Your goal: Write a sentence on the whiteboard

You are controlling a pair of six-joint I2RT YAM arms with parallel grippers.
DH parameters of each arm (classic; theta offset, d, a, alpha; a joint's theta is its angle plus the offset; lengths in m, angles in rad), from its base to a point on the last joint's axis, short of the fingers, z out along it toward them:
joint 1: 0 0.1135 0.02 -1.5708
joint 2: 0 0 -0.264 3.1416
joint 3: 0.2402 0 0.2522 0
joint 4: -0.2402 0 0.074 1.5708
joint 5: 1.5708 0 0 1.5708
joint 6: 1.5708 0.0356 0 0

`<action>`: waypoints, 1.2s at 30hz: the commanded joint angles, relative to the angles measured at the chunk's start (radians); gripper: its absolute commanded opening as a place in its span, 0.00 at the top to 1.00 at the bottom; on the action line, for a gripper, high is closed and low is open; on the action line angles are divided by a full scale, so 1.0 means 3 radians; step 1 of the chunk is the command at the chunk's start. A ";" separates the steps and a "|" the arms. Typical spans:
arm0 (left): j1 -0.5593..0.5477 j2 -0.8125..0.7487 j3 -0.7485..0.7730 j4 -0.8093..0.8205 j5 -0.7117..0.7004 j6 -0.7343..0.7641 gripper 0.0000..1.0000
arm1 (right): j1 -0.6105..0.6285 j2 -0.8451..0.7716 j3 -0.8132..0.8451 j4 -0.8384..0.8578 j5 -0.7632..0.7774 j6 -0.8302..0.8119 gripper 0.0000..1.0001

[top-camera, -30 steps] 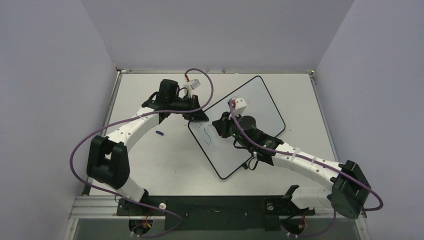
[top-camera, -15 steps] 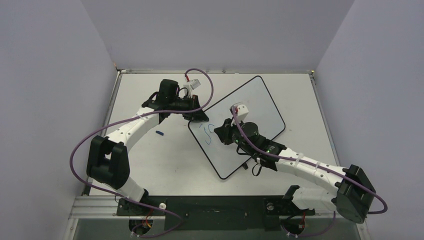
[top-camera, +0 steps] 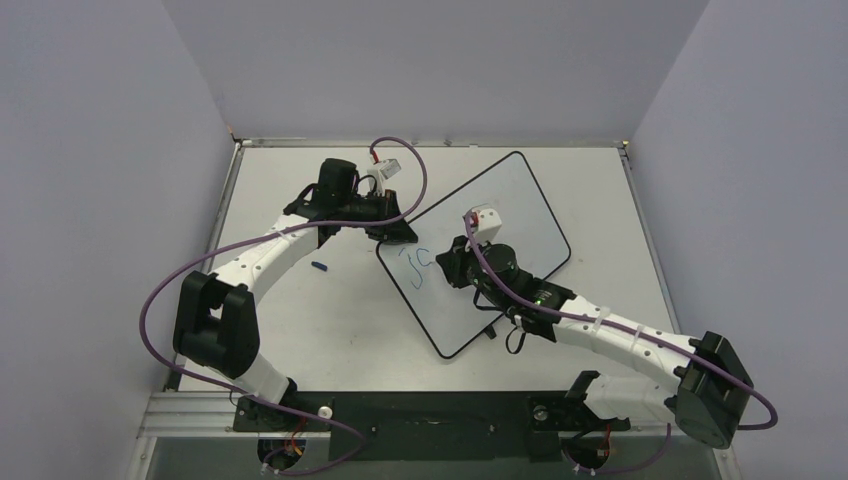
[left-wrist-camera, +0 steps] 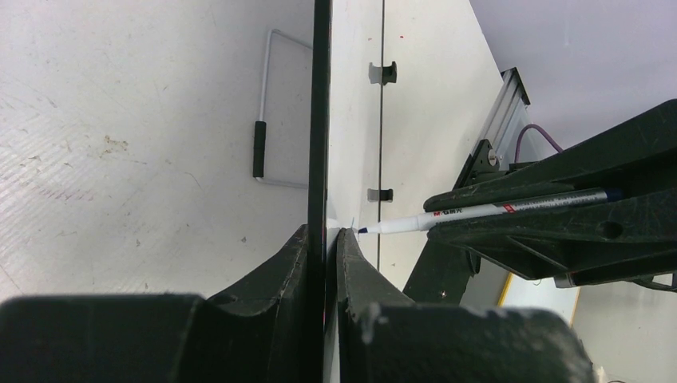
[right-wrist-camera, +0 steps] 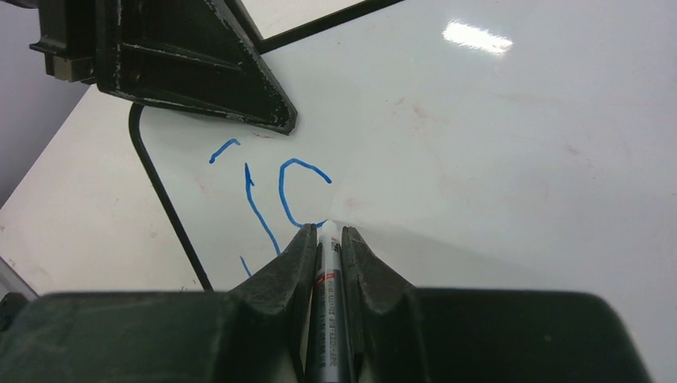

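The whiteboard (top-camera: 520,205) lies tilted on the table, white with a thin black border. My left gripper (top-camera: 397,232) is shut on its left corner edge (left-wrist-camera: 321,120). My right gripper (top-camera: 447,262) is shut on a grey-and-white marker (right-wrist-camera: 329,271), its tip touching the board (right-wrist-camera: 495,144). The sentence (right-wrist-camera: 271,187) is a few blue strokes, a "J" shape and a partly drawn round letter, near the board's left corner (top-camera: 415,266). The marker (left-wrist-camera: 479,211) also shows in the left wrist view, tip at the board face.
A small blue marker cap (top-camera: 320,266) lies on the white tabletop (top-camera: 300,320) left of the board. The board's wire stand (left-wrist-camera: 267,104) and black feet (left-wrist-camera: 387,72) show in the left wrist view. Grey walls close in three sides.
My right gripper has moved right along the board with the marker, adding a curved blue stroke beside the first one. The left gripper and the board have not moved.
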 commanded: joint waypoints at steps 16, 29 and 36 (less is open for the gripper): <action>-0.0093 0.0017 0.0027 -0.0053 -0.0362 0.0301 1.00 | 0.0008 0.0331 0.0650 -0.0142 0.0175 -0.0122 1.00; -0.0103 0.0041 0.0036 -0.0056 -0.0358 0.0296 1.00 | -0.0004 -0.0149 0.0488 -0.0156 0.0391 -0.0165 1.00; -0.0152 0.0006 0.0067 -0.0111 -0.0421 0.0282 1.00 | -0.0108 -0.0123 0.0411 -0.0187 0.0419 -0.0192 1.00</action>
